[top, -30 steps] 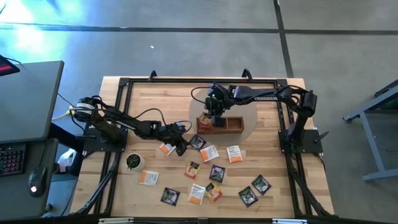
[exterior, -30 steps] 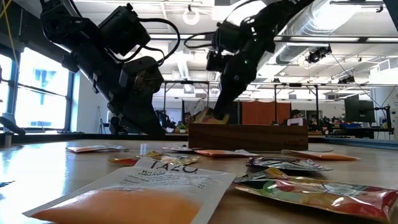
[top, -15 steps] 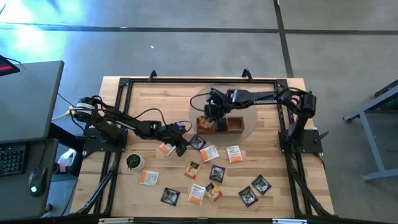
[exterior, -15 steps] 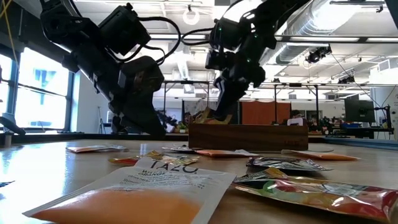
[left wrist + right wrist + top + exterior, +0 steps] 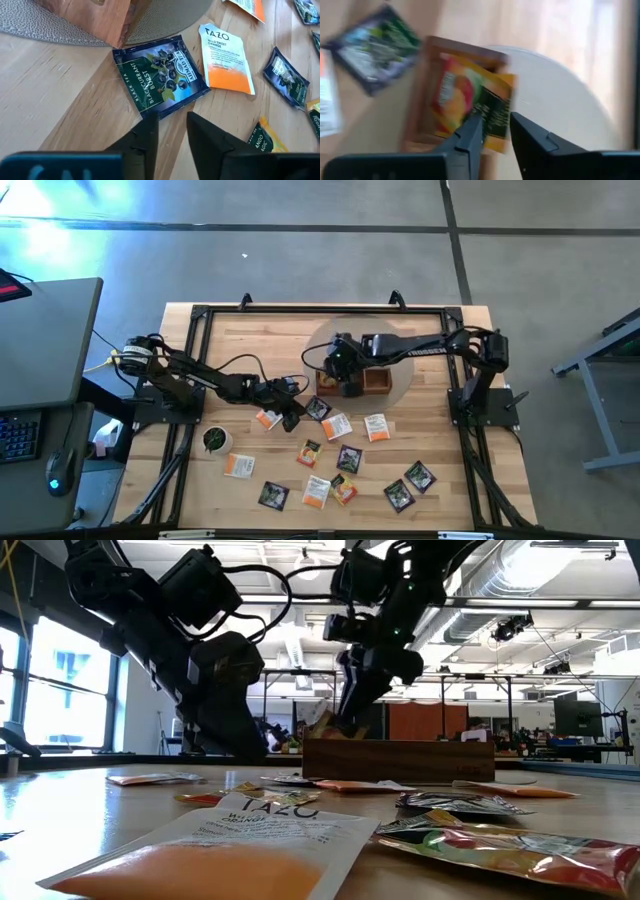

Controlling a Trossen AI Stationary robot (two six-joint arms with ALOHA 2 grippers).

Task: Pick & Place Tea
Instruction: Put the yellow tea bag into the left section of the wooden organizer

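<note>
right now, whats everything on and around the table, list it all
white-and-orange tea packets: about five, loose on the table's near half
black tea packets: about five, scattered among them
yellow tea packets: two on the table, one more in the tray's end compartment
wooden tray: one, brown, on the mat
round mat: one, grey, table's far middle
potted plant: one, dark-green centre, left edge of the table
table: one, light wood, black frame
desk: one, grey, left of the table, with keyboard and mouse
left end effector: open, low over a black packet
right end effector: open, above the tray
</note>
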